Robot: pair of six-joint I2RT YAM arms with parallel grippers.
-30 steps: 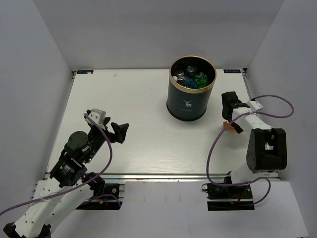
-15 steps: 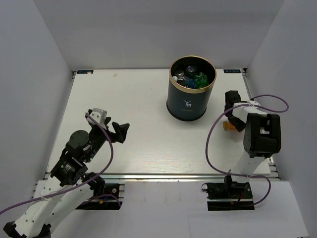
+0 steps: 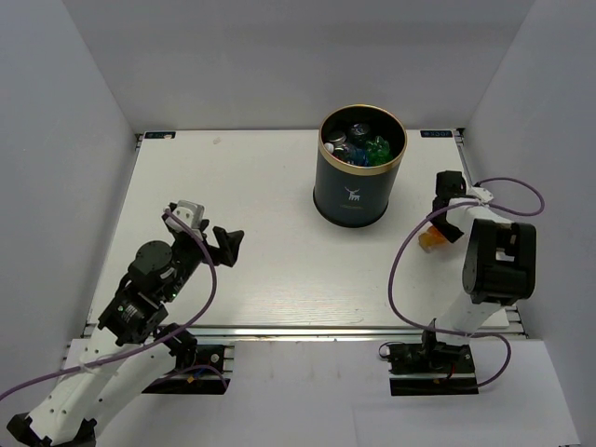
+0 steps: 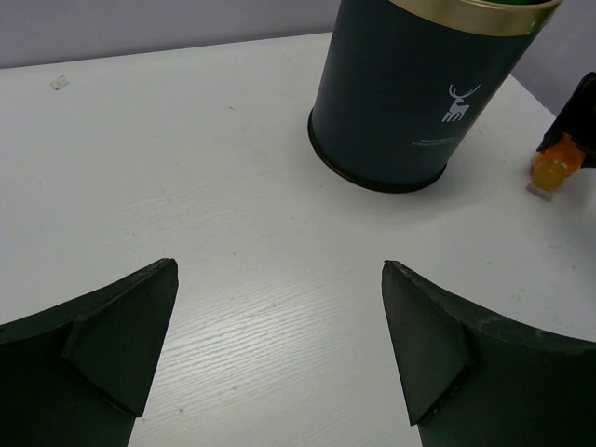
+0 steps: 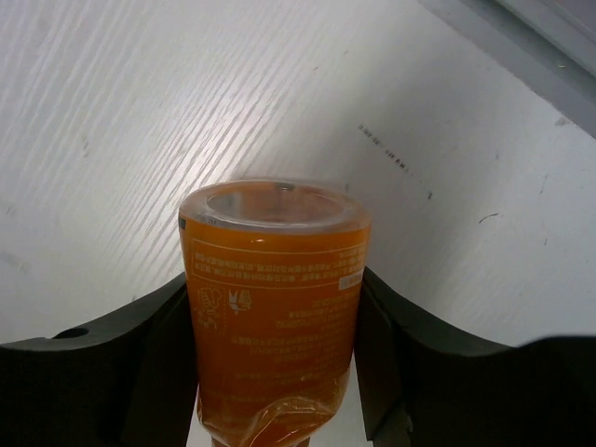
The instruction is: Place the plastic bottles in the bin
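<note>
right end effector (image 5: 273,289): closed against the orange bottle (image 5: 270,345), one pad (image 5: 140,354) flush on each flank
bottle axis: in line with the fingers, flat end turned away from the wrist; whether it rests on the worktop (image 3: 261,205) or is lifted cannot be told
bottle look: small, translucent orange, printed shrink label, clear round end
bin (image 3: 352,200): left of the right end effector and slightly beyond it, near but apart; tall, dark, gold rim, open top
other bottles (image 3: 363,144): seen inside the bin
left end effector (image 4: 279,279): spread wide, nothing held; well apart from the orange bottle
nearer arm: right
next move, as judged: a lift, then a carry leftward over the rim
</note>
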